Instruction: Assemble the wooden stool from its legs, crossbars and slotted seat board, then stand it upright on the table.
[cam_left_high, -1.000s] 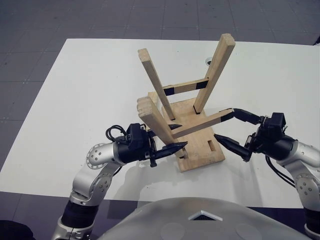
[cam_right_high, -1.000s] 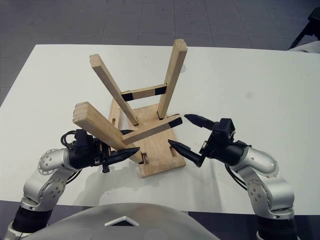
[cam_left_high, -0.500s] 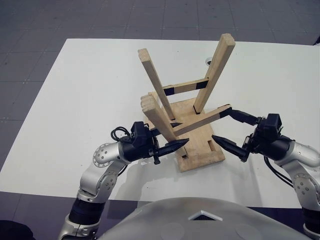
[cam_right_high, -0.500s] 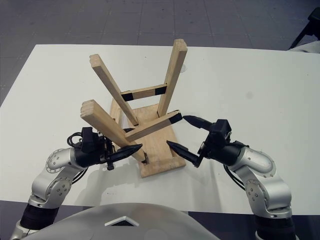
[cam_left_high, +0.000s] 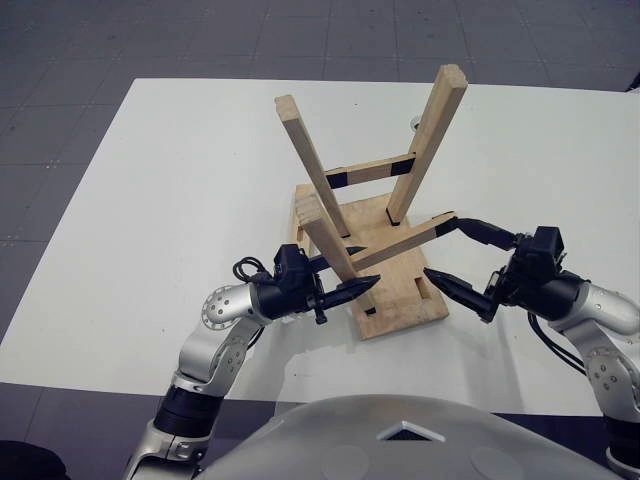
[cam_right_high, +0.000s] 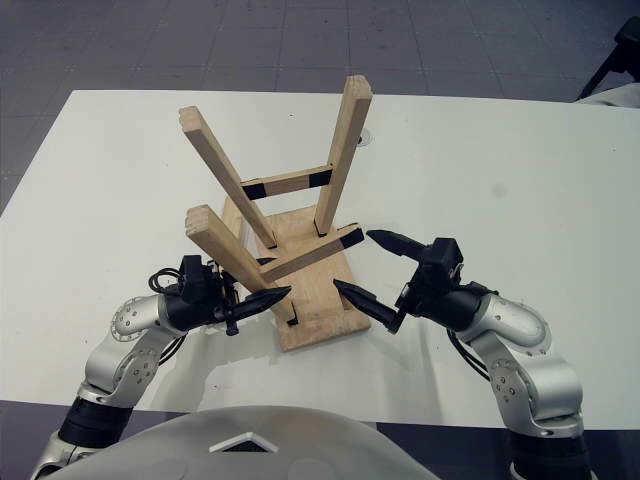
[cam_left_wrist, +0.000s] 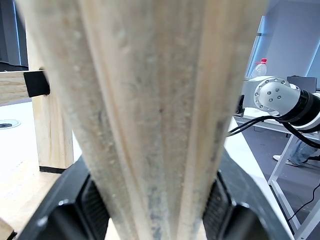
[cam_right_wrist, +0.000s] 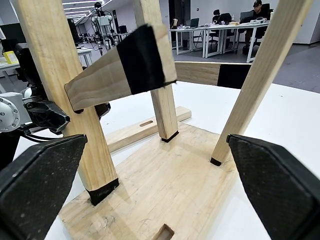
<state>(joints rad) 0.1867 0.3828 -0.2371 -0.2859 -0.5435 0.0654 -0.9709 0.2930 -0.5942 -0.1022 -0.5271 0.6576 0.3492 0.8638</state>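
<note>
The slotted seat board (cam_left_high: 395, 300) lies flat on the white table. Two legs (cam_left_high: 425, 145) stand in its far slots, joined by a black-tipped crossbar (cam_left_high: 368, 175). My left gripper (cam_left_high: 355, 272) is shut on a third leg (cam_left_high: 325, 235) low down. That leg leans over the board's near left corner with its foot at the board. A second crossbar (cam_left_high: 405, 242) sticks out from this leg toward the right. My right gripper (cam_left_high: 443, 247) is open, its fingertips either side of that crossbar's black end (cam_right_wrist: 142, 57), not touching it. The left wrist view shows the held leg (cam_left_wrist: 150, 100) between the pads (cam_left_wrist: 95, 210).
A narrow slotted wooden strip (cam_right_wrist: 145, 127) lies on the table along the board's left side. The board's near right corner has an open slot (cam_left_high: 425, 290). A small round grommet (cam_left_high: 417, 123) sits behind the stool. Bare table stretches to the left and far right.
My left gripper has carried the third leg right toward the board and tipped it more upright. The right gripper edged slightly left toward the crossbar's end, then held still.
</note>
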